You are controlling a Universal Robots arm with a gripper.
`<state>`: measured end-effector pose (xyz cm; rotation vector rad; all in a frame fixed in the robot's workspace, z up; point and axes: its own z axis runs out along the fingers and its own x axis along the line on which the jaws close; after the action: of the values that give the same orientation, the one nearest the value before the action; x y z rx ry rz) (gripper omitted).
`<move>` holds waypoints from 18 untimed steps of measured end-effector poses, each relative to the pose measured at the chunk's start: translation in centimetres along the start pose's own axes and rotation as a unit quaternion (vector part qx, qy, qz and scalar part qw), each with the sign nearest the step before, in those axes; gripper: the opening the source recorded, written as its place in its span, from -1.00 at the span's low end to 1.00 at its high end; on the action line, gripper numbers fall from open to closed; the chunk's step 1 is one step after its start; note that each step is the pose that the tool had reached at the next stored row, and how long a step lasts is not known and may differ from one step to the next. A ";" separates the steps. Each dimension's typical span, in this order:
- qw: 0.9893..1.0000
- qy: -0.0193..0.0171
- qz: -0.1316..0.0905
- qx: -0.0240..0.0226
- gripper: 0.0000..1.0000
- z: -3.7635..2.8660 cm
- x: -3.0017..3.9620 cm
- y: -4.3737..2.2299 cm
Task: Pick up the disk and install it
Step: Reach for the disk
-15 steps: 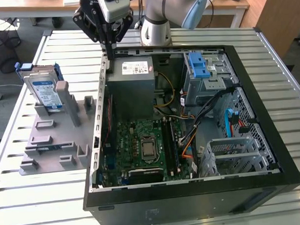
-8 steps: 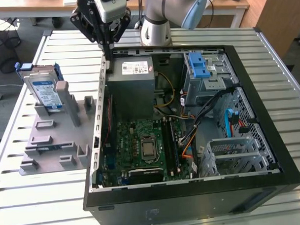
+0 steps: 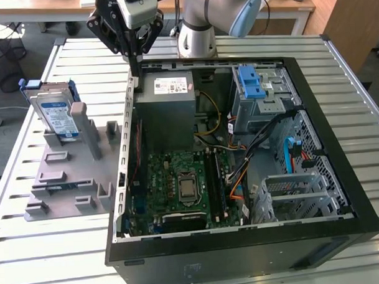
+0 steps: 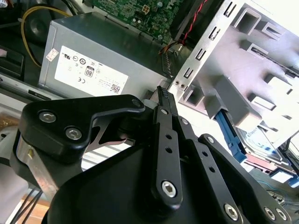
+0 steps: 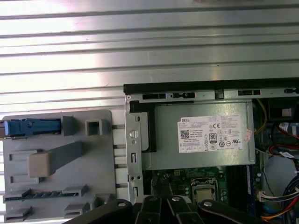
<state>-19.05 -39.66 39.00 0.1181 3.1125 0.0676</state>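
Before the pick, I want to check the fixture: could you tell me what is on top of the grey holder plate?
The disk stands on edge on the grey holder plate, label showing. A grey post covers part of one side.

A silver ribbed metal table [image 3: 356, 99] gleams under bright light, with a pale wooden desk [image 3: 41, 5] beyond it, a brown wooden cabinet [image 3: 350, 18] at the exterior view's right and grey floor [image 3: 6, 148] at its left.

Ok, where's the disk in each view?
Exterior view: disk standing in the grey fixture, outside the case.
Second wrist view: disk behind the fixture's posts.
First wrist view: disk edge-on at the fixture's edge.
Shared landmark: the power supply box.
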 end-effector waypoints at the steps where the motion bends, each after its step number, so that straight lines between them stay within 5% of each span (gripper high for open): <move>1: 1.000 0.000 0.000 0.000 -0.79 0.00 0.03 0.00; 12: 1.000 0.000 0.000 0.000 -0.79 0.03 0.81 0.02; 18: 1.000 0.000 0.000 0.000 -0.79 0.08 2.01 0.55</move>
<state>-21.01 -38.95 38.90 0.1177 3.1126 0.0677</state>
